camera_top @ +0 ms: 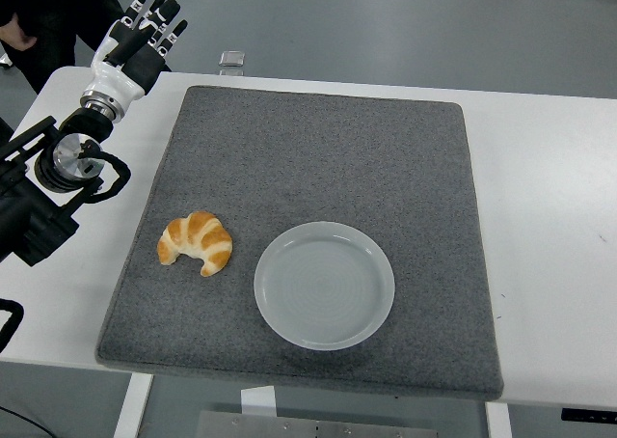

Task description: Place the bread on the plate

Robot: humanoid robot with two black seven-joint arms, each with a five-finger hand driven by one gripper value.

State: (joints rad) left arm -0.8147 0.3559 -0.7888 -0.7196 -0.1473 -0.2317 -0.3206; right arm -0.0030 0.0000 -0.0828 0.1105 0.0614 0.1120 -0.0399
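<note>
Fingers spread, well apart from bread beside plate.

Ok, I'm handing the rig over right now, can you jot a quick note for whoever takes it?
Left hand: raised over the table's far left corner, fingers spread, holding nothing. Right hand: not in view.
Bread: a croissant lying on the grey mat, near its left edge, apart from the plate.
Plate: empty, on the mat just to the right of the bread.
Done: nothing yet; bread not grasped.
Left: reach down to the bread, grasp it, set it on the plate.
</note>
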